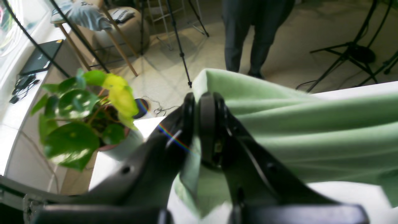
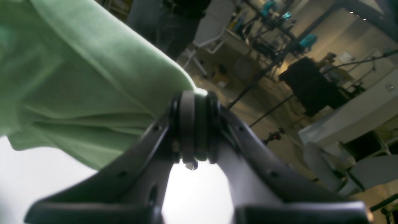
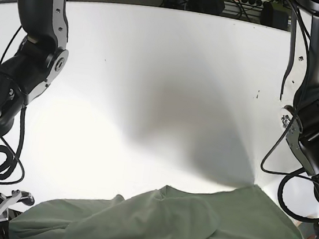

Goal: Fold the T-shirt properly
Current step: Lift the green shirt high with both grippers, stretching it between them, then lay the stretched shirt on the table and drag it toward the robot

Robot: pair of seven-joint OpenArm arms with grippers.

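From the base view we look down from above onto the white bench [image 3: 162,96], both arms framing it. Each wrist view sits right behind its own pincer, left pincer [image 1: 196,124] and right pincer [image 2: 194,127], facing outward into the room. All three share the green T-shirt [image 3: 192,228].

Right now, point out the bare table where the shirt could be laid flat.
The table is bare from its far edge down to the T-shirt, between the two arms. The near edge is crowded: the shirt spans it, clamped by the left gripper and right gripper.
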